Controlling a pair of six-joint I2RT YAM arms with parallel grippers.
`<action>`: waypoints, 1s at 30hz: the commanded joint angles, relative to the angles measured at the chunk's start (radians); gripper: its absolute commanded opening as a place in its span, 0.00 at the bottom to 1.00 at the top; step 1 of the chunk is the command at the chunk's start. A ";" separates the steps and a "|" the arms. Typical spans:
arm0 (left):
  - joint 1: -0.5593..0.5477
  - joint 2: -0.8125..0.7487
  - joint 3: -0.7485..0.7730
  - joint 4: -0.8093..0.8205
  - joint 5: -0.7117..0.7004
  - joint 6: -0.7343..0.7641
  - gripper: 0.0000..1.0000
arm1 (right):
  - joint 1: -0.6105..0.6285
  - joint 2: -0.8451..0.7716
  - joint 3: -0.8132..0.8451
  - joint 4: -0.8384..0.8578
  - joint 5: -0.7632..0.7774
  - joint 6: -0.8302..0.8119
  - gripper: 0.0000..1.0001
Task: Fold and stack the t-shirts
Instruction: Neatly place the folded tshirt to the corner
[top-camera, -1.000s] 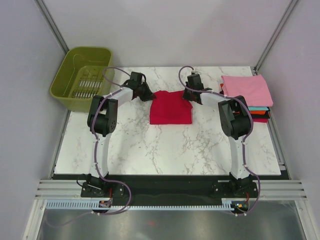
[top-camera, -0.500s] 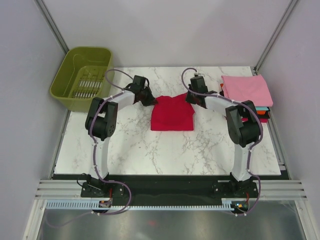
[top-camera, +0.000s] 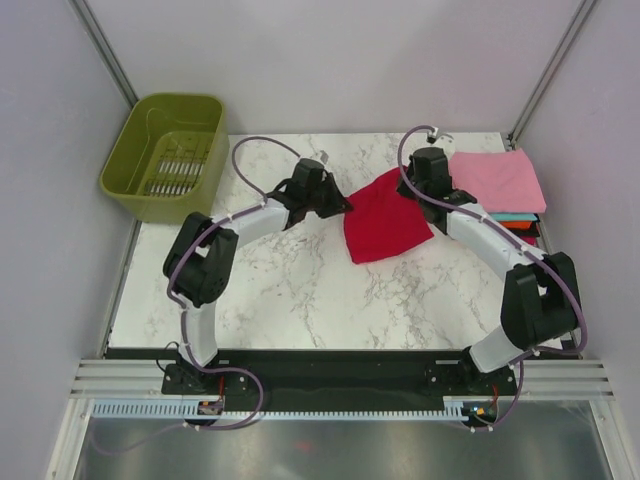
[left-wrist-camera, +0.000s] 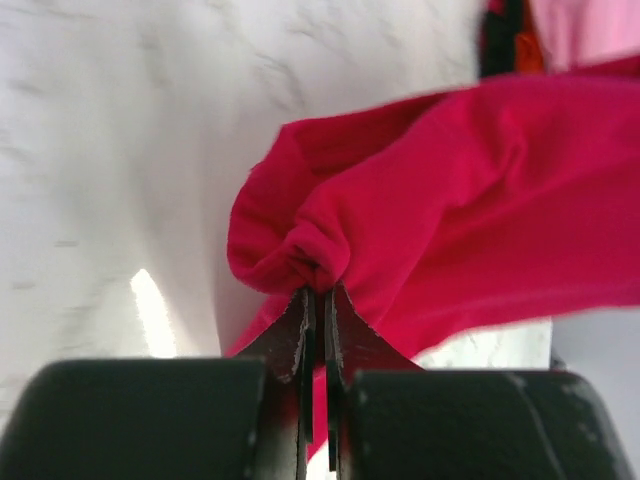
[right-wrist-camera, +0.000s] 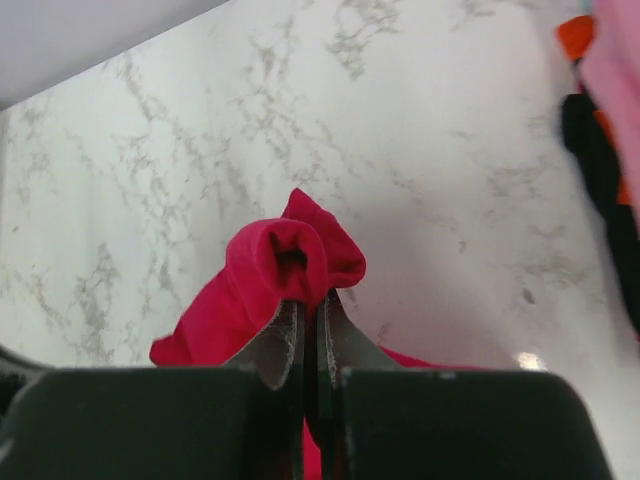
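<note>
This is a robotics lab test cell, not a home. A marble-patterned table (top-camera: 300, 290) is boxed in by plain grey panel walls (top-camera: 350, 60) on 3 sides, with bare aluminium posts (top-camera: 103, 48) at the far corners. 2 cabled robot arms, the left arm (top-camera: 202, 310) and the right arm (top-camera: 480, 235), are bolted to a black plate (top-camera: 330, 362) and aluminium rails (top-camera: 340, 378) along the table's near edge.

Basket (top-camera: 128, 150) left, t-shirt (top-camera: 385, 225) middle, stack (top-camera: 495, 180) right
</note>
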 joint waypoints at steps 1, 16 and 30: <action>-0.098 -0.031 0.063 0.110 -0.035 -0.064 0.02 | -0.049 -0.065 0.021 -0.105 0.127 0.033 0.00; -0.377 0.196 0.431 0.350 -0.020 -0.124 0.02 | -0.511 -0.235 0.172 -0.310 0.108 0.076 0.00; -0.397 0.645 0.998 0.517 -0.066 -0.141 0.02 | -0.686 -0.113 0.241 -0.182 0.084 0.140 0.00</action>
